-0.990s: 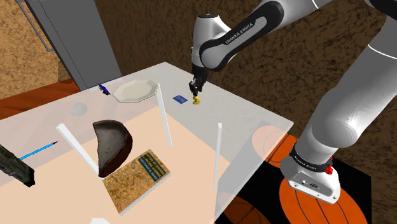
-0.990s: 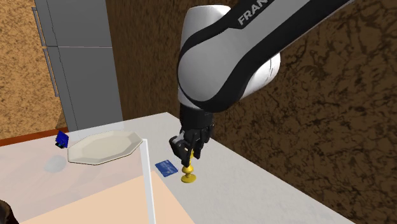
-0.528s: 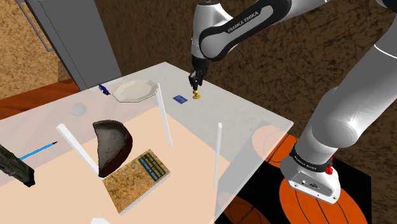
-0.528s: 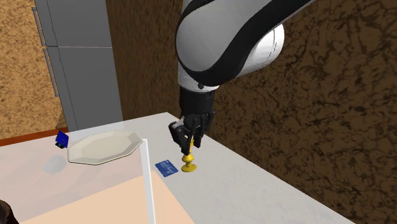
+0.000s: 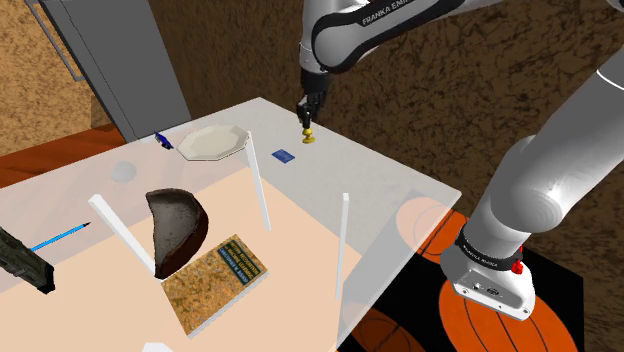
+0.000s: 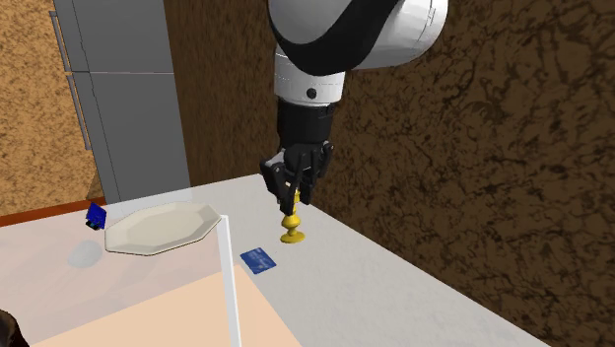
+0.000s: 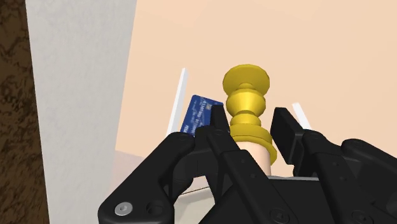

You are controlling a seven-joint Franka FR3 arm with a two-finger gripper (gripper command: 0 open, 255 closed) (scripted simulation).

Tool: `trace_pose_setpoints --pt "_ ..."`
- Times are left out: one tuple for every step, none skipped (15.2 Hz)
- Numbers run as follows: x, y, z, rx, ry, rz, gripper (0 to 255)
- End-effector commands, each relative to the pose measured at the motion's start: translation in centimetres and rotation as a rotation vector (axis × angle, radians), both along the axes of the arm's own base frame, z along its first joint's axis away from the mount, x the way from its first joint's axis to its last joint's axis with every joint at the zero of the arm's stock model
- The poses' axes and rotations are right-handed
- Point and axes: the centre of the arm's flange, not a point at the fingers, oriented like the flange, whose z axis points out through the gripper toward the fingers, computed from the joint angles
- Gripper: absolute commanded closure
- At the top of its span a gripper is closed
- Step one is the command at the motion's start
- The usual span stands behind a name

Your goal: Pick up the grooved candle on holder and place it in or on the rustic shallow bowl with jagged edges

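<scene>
Over the far corner of the pale table point(image 5: 380, 190), the white arm point(image 5: 350, 30) reaches down; the shallow, angular-rimmed plate point(image 5: 213, 142) lies well apart toward the shoulder view's left. The arm's gripper point(image 6: 294, 187) is narrowed onto the yellow candle point(image 6: 293, 229), fingers point(image 7: 284, 130) clasping the stem, whose base seems to hang clear of the tabletop near a blue card point(image 6: 258, 259). Step in hand: the carry. Next comes a level sweep to the dark brown bowl, then gentle lowering before release.

Yellow-holdered candle point(image 6: 293, 229) hangs upright; dark brown jagged bowl point(image 6: 158, 229) lies well apart.
</scene>
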Motion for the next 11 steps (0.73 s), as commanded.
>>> trace_pose_setpoints --pt "0.0 0.1 0.9 0.0 0.0 0.0 255" --pt "0.0 0.1 1.4 0.0 0.0 0.0 255" --pt "0.0 0.1 2.0 0.0 0.0 0.0 255" --pt "0.0 0.1 2.5 0.0 0.0 0.0 255" --pt "0.0 0.1 3.0 0.0 0.0 0.0 255" --pt "0.0 0.1 3.5 0.0 0.0 0.0 255" --pt "0.0 0.1 3.9 0.0 0.0 0.0 255" --pt "0.2 1.4 3.9 0.0 0.0 0.0 255" --pt "0.5 2.7 4.0 0.0 0.0 0.0 255" --pt "0.7 4.0 4.0 0.0 0.0 0.0 255" --pt "1.0 5.3 4.1 0.0 0.0 0.0 255"
